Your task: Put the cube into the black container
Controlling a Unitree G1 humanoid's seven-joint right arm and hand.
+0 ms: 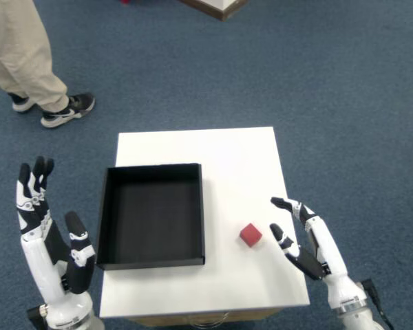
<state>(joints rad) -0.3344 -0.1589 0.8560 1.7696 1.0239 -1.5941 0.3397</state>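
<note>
A small red cube [250, 235] lies on the white table [234, 151], just right of the black container [152, 214]. The container is a shallow open box with nothing visible inside. My right hand [310, 242] hovers over the table's right front edge, a short way right of the cube and not touching it. Its fingers are spread apart and hold nothing. The left hand [51, 237] is raised beside the table's left edge, left of the container, fingers pointing up and apart.
Blue carpet surrounds the small table. A person's legs and sneakers [67, 110] stand at the far left, beyond the table. A wooden furniture corner [217, 7] shows at the top edge.
</note>
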